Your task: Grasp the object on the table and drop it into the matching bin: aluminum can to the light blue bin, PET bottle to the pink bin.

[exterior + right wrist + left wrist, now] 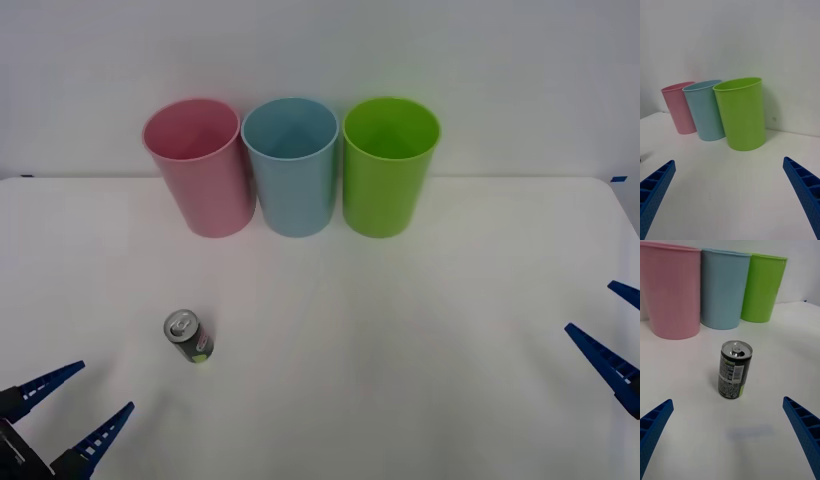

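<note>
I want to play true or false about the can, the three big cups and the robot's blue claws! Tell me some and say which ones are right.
1. The aluminum can stands upright on the table. True.
2. The can is already inside the light blue bin. False: it stands on the table, apart from all the bins.
3. The light blue bin stands between the pink bin and the lime green bin. True.
4. The left gripper is holding the can. False: its fingers are open, and the can stands free ahead of them.
5. The right gripper is open, at the table's right edge, far from the can. True.
</note>
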